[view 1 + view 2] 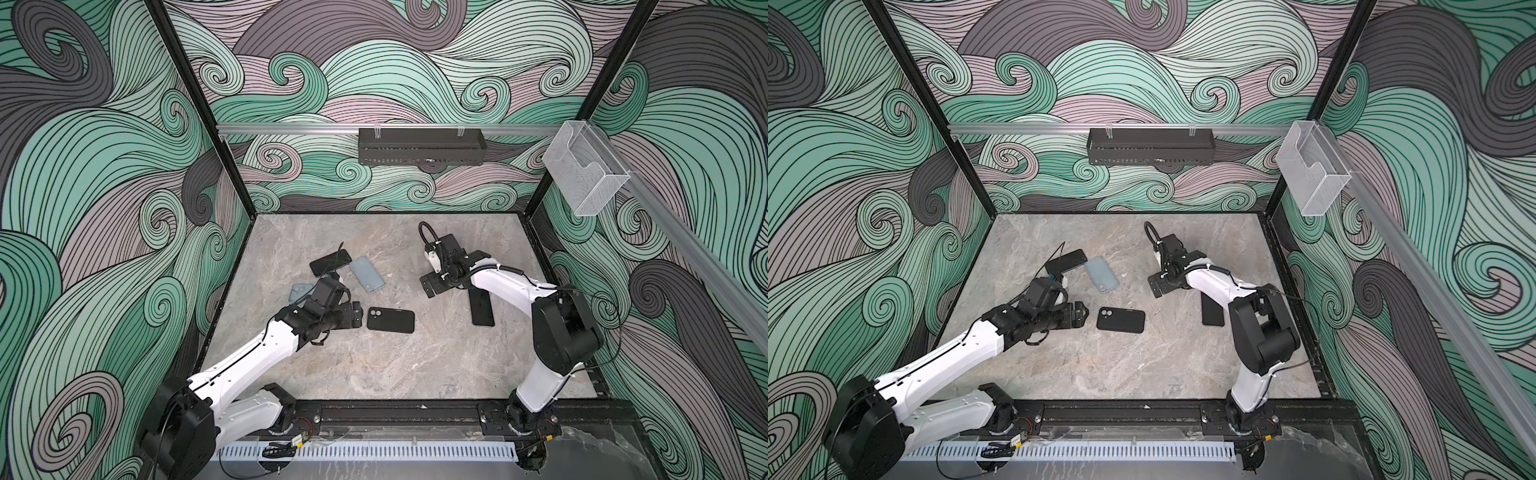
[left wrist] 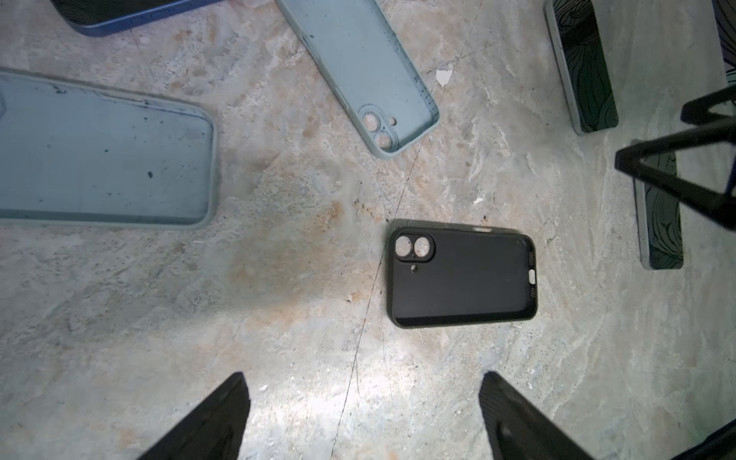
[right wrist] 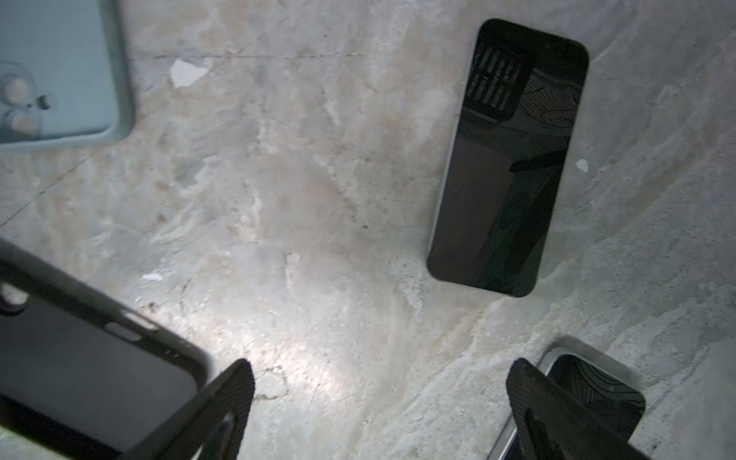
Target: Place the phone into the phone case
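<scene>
While the left fingers (image 2: 215, 418) and the right fingers (image 3: 223, 410) both hang spread wide and empty above the desk (image 1: 374, 374), the phone (image 3: 513, 159) lies flat, screen up, apart from the black phone case (image 2: 462, 276), which lies open side up. Likely faults: the thin phone skidding on the smooth marbled stone under a pinch, or the unheld case sliding when pressed. A pale blue case (image 1: 366, 274) lies nearby; swirl-patterned walls (image 1: 83, 208) enclose the cell.
</scene>
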Controlling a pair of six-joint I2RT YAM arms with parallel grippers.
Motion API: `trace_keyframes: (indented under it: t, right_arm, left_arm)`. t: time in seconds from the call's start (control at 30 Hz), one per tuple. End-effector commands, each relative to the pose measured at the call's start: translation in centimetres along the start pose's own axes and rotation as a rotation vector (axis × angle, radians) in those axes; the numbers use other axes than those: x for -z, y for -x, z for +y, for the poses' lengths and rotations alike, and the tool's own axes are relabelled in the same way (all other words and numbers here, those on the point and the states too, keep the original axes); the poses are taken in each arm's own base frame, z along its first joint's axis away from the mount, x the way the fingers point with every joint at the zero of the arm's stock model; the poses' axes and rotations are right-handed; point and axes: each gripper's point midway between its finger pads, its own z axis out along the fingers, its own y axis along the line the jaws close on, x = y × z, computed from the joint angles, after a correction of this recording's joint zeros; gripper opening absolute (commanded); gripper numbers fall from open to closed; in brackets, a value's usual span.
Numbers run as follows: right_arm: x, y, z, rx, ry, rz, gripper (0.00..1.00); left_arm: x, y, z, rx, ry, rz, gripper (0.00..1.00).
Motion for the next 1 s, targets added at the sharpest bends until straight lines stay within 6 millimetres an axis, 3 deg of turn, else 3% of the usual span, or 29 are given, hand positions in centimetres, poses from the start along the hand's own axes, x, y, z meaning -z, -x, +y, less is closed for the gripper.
trace_keyframes:
  t: [0.0, 0.3, 0.47, 0.97]
  right_arm:
    - [-0.5, 0.4, -1.9, 0.012, -0.015, 0.036, 1.0]
    - [-3.2, 0.9, -4.7, -0.062, 0.028, 0.099, 0.96]
    - [-4.3, 1.3, -5.1, -0.095, 0.075, 0.112, 0.93]
    - [-7.2, 1.2, -5.6, -0.129, 0.07, 0.192, 0.9]
  left_arm:
    - [0.5, -0.8, 1.1, -0.014, 0.034, 0.007, 0.94]
    - [1.3, -1.2, 1.0, -0.016, 0.001, -0.004, 0.95]
    - [1.5, -1.4, -0.2, -0.015, -0.079, -0.015, 0.95]
    - [2.1, -1.6, 0.3, -0.02, -0.068, -0.029, 0.95]
